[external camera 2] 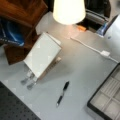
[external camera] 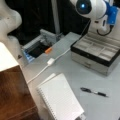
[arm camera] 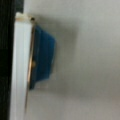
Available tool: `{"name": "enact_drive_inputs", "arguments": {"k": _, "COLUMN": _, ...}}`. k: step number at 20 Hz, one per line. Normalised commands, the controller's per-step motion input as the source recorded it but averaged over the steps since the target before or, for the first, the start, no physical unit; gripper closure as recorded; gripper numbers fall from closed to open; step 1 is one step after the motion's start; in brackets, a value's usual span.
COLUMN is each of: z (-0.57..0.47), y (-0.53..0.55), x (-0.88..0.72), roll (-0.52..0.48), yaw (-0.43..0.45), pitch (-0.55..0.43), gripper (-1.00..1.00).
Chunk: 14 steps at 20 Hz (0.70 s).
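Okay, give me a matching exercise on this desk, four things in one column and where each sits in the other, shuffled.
Places are as seen in a front view.

Things:
1. pen
2. notebook
3. orange piece
4. tray box

Places:
A. bottom middle, by the wooden cabinet
B. right side, under the arm
C. beside the dark opening, upper left
D. lower right, alone on the table

Pairs: 1-D, 2-A, 3-C, 4-B

The end effector is in view at the top right.

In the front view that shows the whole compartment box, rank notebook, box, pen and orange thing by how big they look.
1. Notebook, though it lies nearer the camera, so its lead over the box is unsure.
2. Compartment box.
3. Pen.
4. Orange object.
The gripper shows at the top right.
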Motion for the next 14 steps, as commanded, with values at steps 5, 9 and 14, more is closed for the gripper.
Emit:
{"name": "enact_drive_inputs", "arguments": {"k": 5, "z": 0.1, "y": -0.01, "x": 0.04, "roll": 0.049, "yaw": -0.075, "pitch": 0.087, "gripper": -1.0}}
{"name": "enact_drive_inputs", "arguments": {"k": 9, "z": 0.14, "y": -0.19, "x": -0.02, "roll": -0.018, "yaw": -0.054, "pitch": 0.136, "gripper": -1.0}}
{"name": "enact_drive_inputs", "arguments": {"k": 14, "z": 0.11, "y": -0.49, "x": -0.09, "roll": -0.205, "yaw": 0.028, "pitch": 0.168, "gripper": -1.0}}
